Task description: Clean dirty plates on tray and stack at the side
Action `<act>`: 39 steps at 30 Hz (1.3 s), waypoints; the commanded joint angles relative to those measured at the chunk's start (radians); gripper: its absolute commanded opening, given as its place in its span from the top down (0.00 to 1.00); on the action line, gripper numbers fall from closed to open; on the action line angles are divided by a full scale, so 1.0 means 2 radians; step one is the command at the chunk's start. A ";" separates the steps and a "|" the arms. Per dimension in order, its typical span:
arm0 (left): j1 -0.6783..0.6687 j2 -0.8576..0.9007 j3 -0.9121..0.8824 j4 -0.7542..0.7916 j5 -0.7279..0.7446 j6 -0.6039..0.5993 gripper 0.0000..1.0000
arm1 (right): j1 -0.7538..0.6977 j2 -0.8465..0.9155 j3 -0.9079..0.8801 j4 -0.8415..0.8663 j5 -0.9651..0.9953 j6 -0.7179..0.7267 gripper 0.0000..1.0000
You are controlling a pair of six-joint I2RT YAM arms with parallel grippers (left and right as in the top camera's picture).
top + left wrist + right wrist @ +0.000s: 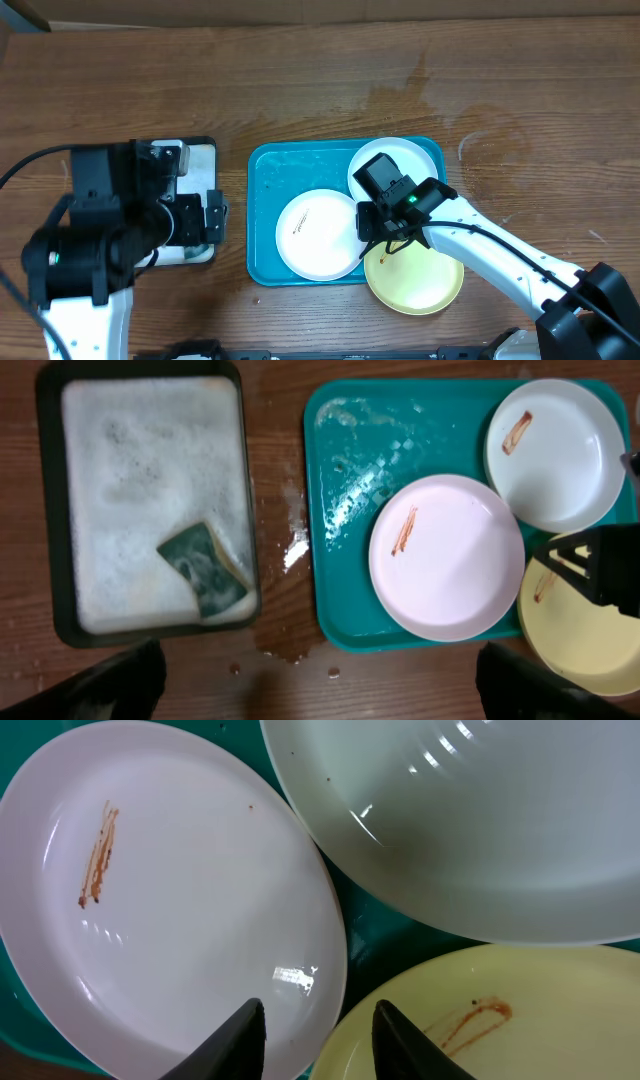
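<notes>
Left arm (85,250): black, at the left side, wrist turned inward. Left gripper (320,660): jaws spread wide, its 2 fingers (100,680) at opposite lower corners of the wrist view, empty.
Right arm (500,255): white links, reaching in diagonally from lower right. Right gripper (318,1020): pointing down, 2 dark fingers (240,1040) narrowly parted, nothing clamped.

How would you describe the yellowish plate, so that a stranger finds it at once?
Find the big turquoise tray in the middle of the wooden table. At its corner nearest the right arm, the pale yellow plate juts out past the rim. It is the only yellow one: one neighbouring plate is pale pink, the other white.
</notes>
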 commanded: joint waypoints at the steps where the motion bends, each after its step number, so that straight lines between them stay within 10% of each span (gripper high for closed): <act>1: 0.000 0.025 0.015 -0.012 0.002 -0.006 0.00 | 0.002 0.001 -0.012 0.019 0.005 0.003 0.64; 11: 0.000 0.052 0.012 -0.002 -0.048 -0.077 0.00 | 0.002 0.038 -0.024 0.040 0.004 0.025 0.66; 15: 0.000 0.052 0.012 -0.002 -0.055 -0.088 0.00 | 0.002 0.038 -0.024 0.039 0.005 0.029 0.83; 39: 0.000 0.052 0.012 0.000 -0.055 -0.089 0.00 | 0.002 0.050 -0.024 0.055 -0.001 0.068 0.82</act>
